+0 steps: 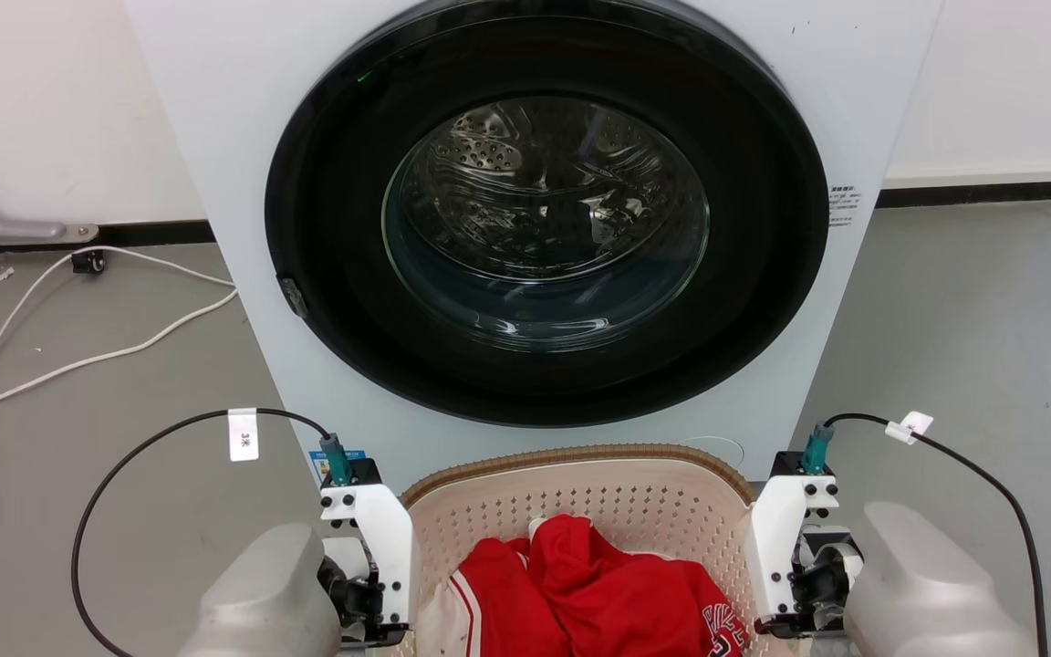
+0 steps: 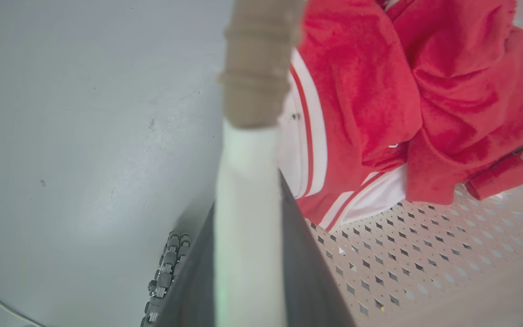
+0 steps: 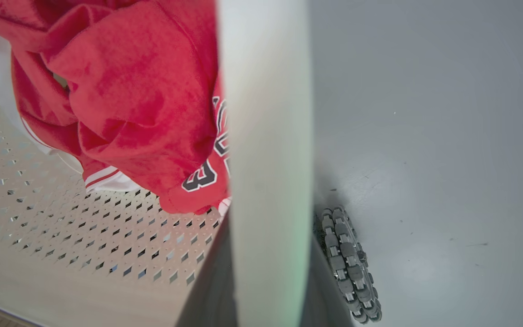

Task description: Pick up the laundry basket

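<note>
The cream perforated laundry basket [image 1: 580, 502] with its brown woven-look rim [image 1: 571, 453] is low in the head view, just in front of the washer. My left gripper [image 1: 370, 593] is at its left side and my right gripper [image 1: 799, 593] at its right side, both pointing down. In the left wrist view a white handle [image 2: 245, 227] runs up between my dark fingers [image 2: 304, 277], under the brown rim [image 2: 257, 68]. In the right wrist view the other white handle [image 3: 268, 159] is clamped the same way. Both grippers are shut on the handles.
A red and white jersey [image 1: 598, 584] lies in the basket. The white washer [image 1: 215, 182] with its closed round dark door [image 1: 544, 219] stands right behind. White cables [image 1: 78, 360] trail over the grey floor at left. My base's roller wheels [image 3: 347, 263] flank the basket.
</note>
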Controlling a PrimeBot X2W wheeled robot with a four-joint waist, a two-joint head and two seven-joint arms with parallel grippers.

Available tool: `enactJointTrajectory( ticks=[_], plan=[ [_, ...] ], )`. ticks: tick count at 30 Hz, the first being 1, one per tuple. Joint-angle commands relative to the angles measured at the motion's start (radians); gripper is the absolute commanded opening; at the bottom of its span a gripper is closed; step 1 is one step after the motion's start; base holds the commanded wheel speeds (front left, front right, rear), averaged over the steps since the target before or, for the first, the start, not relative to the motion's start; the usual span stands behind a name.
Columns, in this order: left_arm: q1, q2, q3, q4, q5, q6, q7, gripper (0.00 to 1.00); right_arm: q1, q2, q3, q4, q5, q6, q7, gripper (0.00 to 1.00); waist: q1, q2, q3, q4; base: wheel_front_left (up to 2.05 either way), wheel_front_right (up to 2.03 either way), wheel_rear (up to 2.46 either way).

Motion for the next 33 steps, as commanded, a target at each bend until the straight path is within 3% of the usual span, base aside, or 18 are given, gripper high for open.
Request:
enactJointTrajectory(
  ticks=[1,33],
  plan=[
    [0.014,0.008,-0.01,0.001,0.001,-0.004,0.004,0.0,0.007,-0.007,-0.002,-0.002,-0.012,0.003,-0.002,0.0,0.0,0.0,0.0,0.0,0.0,0.0,0.0],
    [0.014,0.009,-0.054,0.003,-0.054,-0.004,0.002,0.0,0.009,-0.006,0.03,-0.002,0.033,0.003,0.013,0.0,0.0,0.0,-0.005,-0.001,0.0,0.0,0.0]
  ],
)
